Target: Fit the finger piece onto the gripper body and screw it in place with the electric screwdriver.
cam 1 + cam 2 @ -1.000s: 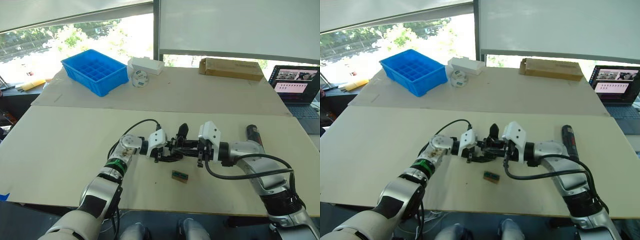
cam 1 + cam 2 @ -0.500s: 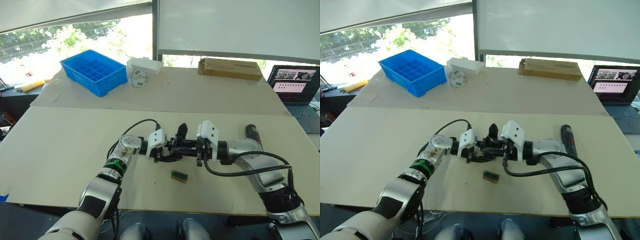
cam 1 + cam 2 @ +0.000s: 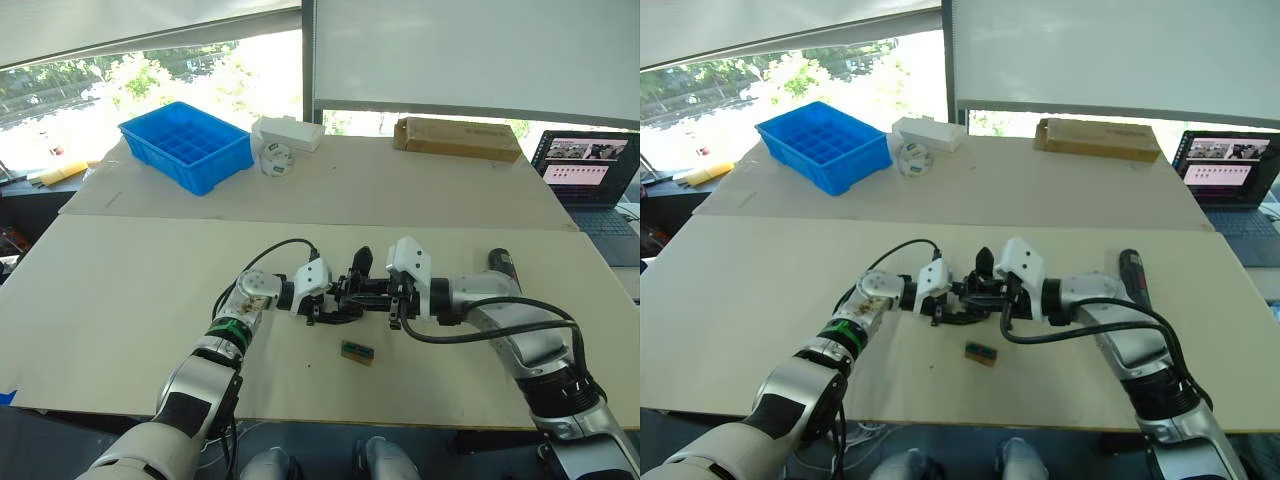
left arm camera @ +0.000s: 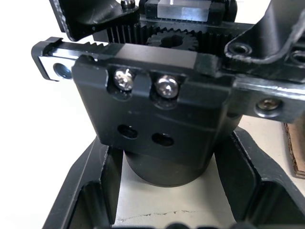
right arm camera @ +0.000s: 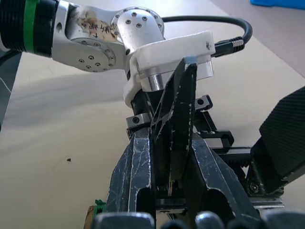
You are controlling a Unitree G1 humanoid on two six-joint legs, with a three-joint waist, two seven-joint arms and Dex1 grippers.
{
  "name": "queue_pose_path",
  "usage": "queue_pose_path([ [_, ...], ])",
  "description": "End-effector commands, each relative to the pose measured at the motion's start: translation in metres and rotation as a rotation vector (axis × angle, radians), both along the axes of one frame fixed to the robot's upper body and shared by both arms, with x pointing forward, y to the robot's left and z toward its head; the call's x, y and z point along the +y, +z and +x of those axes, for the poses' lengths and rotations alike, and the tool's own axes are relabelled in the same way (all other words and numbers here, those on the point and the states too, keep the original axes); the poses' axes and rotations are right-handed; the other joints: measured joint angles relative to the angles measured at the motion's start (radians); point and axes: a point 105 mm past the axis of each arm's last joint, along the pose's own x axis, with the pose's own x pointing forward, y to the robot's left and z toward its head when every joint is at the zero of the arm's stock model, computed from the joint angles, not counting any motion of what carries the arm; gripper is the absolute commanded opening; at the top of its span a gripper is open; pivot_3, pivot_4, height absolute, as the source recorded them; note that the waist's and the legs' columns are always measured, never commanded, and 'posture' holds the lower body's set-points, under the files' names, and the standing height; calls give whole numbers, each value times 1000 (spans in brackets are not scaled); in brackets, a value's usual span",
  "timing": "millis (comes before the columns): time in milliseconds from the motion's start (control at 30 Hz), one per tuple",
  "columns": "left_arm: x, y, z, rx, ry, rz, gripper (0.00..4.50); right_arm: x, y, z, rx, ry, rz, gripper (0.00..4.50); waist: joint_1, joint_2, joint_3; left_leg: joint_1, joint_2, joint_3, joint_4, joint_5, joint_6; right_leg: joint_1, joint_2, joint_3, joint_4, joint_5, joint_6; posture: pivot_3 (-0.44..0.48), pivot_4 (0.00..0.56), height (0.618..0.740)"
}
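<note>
Pinching the finger piece (image 5: 175, 119), the right gripper (image 5: 169, 157) meets the left gripper (image 4: 167, 200), which clamps the gripper body (image 4: 162, 114).

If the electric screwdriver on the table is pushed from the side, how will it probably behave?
The electric screwdriver looks like a thick round cylinder lying flat on the table, so a side push would probably roll it. It seems rigid, not floppy. Nothing beside it would stop it.

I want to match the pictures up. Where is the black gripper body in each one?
Left eye view: gripper body sits mid-table.
Right eye view: mid-table again.
Left wrist view: it looms close up.
Right wrist view: it sits past the finger piece.
Shared landmark: green-and-tan block.
</note>
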Motion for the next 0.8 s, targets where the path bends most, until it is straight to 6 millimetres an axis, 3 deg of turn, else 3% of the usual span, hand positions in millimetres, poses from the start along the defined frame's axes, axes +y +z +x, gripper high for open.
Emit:
queue_pose_path([
  [33,-1,-5,-4,11,-20,15,2300,-15,-29,7,125,-88,-70,380,0,0,-1,0,0,0,0,0,0,0,0,0,0,0,0,0,150,740],
  [467,0,-6,-4,14,-12,13,2300,-12,-27,5,103,-59,-120,380,-2,-1,-6,2,0,0,0,0,0,1,0,0,0,0,0,0,150,740],
  [767,0,-8,-5,21,-6,9,2300,6,23,0,-54,20,3,380,-2,-1,-6,1,1,0,0,0,0,1,-1,0,0,0,-1,0,150,740],
  [800,1,-8,-5,22,-4,8,2300,8,28,-1,-79,29,11,1450,-2,-1,-6,1,1,0,0,0,0,0,-1,0,0,0,-1,0,150,740],
])
